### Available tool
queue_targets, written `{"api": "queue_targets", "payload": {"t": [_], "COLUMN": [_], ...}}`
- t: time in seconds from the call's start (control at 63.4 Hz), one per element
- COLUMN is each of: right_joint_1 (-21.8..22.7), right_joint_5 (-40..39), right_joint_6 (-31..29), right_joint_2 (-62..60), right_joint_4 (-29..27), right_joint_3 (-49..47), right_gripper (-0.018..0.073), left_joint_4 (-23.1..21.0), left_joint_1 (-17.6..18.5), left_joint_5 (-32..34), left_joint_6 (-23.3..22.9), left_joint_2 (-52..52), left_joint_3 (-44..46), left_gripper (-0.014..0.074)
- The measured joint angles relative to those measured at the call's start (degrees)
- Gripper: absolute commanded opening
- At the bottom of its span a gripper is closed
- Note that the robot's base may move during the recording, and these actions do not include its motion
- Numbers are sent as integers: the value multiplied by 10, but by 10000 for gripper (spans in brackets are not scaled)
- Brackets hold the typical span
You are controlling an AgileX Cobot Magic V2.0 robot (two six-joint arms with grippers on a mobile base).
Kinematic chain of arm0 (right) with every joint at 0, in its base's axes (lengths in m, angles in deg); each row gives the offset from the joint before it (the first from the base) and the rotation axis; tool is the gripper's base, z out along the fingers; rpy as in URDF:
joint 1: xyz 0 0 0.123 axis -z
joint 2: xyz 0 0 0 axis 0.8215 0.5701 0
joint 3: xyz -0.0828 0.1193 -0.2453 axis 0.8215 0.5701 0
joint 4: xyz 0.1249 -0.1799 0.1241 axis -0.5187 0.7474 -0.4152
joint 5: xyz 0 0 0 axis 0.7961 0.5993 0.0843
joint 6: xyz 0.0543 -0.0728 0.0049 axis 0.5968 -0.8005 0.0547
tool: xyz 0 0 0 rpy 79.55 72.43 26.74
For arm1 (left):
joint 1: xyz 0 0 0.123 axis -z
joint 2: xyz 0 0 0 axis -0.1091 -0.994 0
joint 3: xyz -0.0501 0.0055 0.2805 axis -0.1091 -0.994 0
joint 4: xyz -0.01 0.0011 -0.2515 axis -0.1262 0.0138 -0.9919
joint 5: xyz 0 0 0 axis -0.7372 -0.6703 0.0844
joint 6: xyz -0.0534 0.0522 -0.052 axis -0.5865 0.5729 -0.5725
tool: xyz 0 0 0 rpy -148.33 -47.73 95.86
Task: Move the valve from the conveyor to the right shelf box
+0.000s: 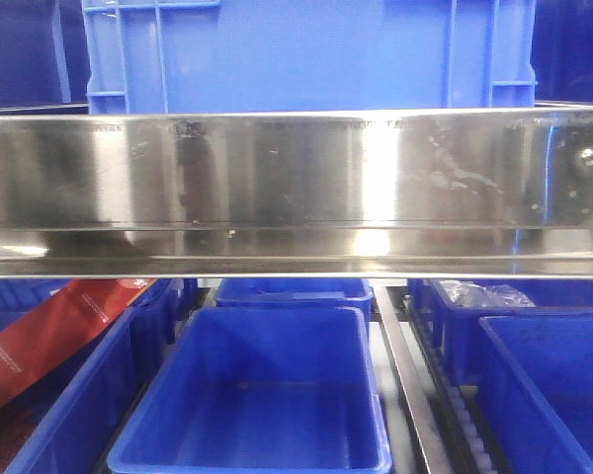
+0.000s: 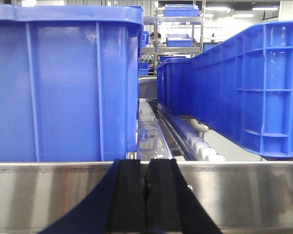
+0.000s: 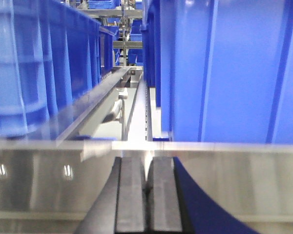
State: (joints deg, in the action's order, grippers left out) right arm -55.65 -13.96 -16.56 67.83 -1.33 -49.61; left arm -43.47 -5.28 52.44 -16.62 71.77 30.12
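Observation:
No valve shows in any view. My left gripper (image 2: 147, 168) is shut and empty, its black pads pressed together in front of a steel shelf rail (image 2: 49, 195). My right gripper (image 3: 147, 168) is shut and empty too, against the same kind of rail (image 3: 224, 180). Blue shelf boxes stand behind the rail: a big one (image 2: 63, 83) at the left and one (image 2: 249, 83) at the right in the left wrist view, and one (image 3: 234, 68) at the right in the right wrist view. Neither gripper shows in the front view.
The front view faces a wide steel shelf rail (image 1: 296, 183) with a light blue crate (image 1: 306, 54) above it. Below stand open blue bins: an empty one (image 1: 267, 395), one at the right (image 1: 553, 385), one with plastic bags (image 1: 479, 294), and a red package (image 1: 49, 341) at the left.

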Motion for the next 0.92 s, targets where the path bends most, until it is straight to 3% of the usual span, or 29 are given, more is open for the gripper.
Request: {"api": "queue_targets", "payload": {"t": [0.915], "right_joint_1": [1], "right_joint_5": [-27], "right_joint_6": [-9], "right_joint_2": [-5], "right_joint_4": [-3], "right_joint_3": [19], "right_gripper": [-162], "left_joint_4": [0], "left_joint_1": [0], "left_joint_5": [1], "left_joint_6": [0], "left_joint_2": [0], "left_joint_3": [0], "left_gripper": [-111]}}
